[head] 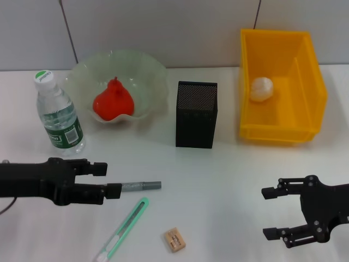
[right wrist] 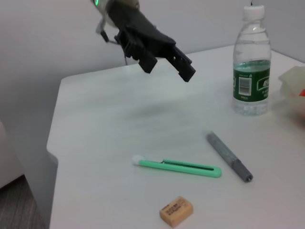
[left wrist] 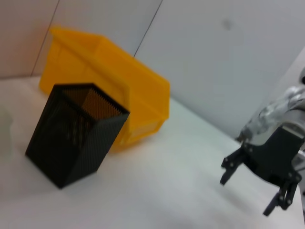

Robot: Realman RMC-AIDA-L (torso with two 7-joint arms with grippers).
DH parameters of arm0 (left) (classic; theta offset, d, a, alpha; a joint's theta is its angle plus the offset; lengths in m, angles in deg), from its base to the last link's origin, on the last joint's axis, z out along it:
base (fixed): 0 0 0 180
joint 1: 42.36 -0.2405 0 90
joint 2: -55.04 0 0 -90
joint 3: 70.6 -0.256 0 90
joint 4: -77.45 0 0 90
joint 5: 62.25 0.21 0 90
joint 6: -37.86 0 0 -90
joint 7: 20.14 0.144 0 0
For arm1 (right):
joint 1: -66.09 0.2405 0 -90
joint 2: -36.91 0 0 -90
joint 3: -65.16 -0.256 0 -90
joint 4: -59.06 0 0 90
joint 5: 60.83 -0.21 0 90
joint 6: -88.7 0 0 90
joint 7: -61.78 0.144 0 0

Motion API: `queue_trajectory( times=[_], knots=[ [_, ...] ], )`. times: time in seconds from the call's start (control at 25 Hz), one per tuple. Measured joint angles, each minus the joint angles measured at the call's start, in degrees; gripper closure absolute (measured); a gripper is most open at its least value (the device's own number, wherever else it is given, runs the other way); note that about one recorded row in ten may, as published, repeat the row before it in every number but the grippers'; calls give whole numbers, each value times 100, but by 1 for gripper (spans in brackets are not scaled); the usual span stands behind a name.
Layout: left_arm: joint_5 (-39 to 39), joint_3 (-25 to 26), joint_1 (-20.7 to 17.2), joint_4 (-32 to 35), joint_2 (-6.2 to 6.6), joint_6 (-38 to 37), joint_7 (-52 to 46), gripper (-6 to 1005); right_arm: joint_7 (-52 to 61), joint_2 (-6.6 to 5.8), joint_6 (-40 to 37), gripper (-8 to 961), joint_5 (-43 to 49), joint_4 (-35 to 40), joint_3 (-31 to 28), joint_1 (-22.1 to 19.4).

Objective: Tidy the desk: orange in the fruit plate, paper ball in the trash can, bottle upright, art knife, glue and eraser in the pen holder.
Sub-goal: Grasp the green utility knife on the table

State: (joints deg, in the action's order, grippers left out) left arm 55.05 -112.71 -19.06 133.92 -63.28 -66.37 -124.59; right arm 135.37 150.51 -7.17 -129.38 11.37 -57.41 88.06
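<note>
A white worktop (head: pixel 218 180) runs up to a pale grey wall. At the back left a water bottle (head: pixel 59 115) with a green label stands upright, just beside a translucent green fruit plate (head: pixel 147 76) that holds a red-orange, pear-shaped fruit (head: pixel 113 102). A black mesh pen holder (head: pixel 196 114) stands near the middle, and to its right a yellow bin (head: pixel 313 98) serving as the trash can has a white paper ball (head: pixel 261 89) lying inside it. Near the front, three small things lie flat on the worktop: a grey glue stick (head: pixel 140 186), a green art knife (head: pixel 124 227) lying at a slant just in front of it, and a tan eraser (head: pixel 174 239) to the right of the knife. The left gripper (head: pixel 109 179) reaches in from the left edge with its fingers wide apart and empty; in the right wrist view it hangs above the worktop, clear of the glue stick. The right gripper (head: pixel 272 213) sits at the front right corner, its fingers spread wide and empty, well apart from all the items.
</note>
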Motion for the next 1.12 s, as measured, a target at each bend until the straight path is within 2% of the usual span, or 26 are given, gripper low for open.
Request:
queue_trajectory(
  times=[0.04, 0.08, 0.2, 0.24, 0.32, 0.4, 0.44, 0.52, 0.6, 0.68, 1.0, 1.04, 1.12],
  knots=[
    [0, 0, 0, 0, 0, 0, 0, 157, -7, -4, -7, 150, 3, -19, -31, -3],
    [148, -322, 62, 563, 15, -59, -801, 158, -9, -5, -12, 150, 3, -33, -47, -3],
    [148, -322, 62, 563, 15, -59, -801, 159, -36, -11, -39, 150, 5, -78, -122, -14],
    [548, -1018, 236, 1357, 16, -74, -2003, 160, -62, -11, -45, 150, 6, -79, -138, -14],
    [955, -1586, 501, 1710, -4, -138, -2893, 161, -137, -14, -54, 150, 8, -80, -151, -14],
    [955, -1586, 501, 1710, -4, -138, -2893, 162, -211, -18, -56, 150, 9, -78, -153, -13],
    [1177, -1901, 756, 1801, -10, -191, -3413, 163, -249, -20, -56, 150, 9, -76, -155, -13],
    [1282, -1995, 888, 1808, -13, -226, -3602, 164, -292, -20, -60, 150, 9, -73, -158, -12],
    [1282, -1995, 888, 1808, -13, -226, -3602, 165, -318, -21, -64, 150, 9, -74, -161, -11],
    [1829, -2165, 1266, 1820, -20, -341, -4085, 166, -326, -25, -64, 150, 9, -76, -162, -10],
    [2135, -2346, 1450, 1773, -26, -373, -4377, 170, -336, -31, -18, 150, 9, -72, -162, 36],
    [2491, -3006, 1783, 1611, -64, -277, -5010, 170, -336, -31, -11, 150, 9, -71, -162, 40],
    [2525, -3152, 1836, 1580, -77, -212, -5131, 172, -336, -31, 2, 150, 9, -68, -162, 44]
  ],
)
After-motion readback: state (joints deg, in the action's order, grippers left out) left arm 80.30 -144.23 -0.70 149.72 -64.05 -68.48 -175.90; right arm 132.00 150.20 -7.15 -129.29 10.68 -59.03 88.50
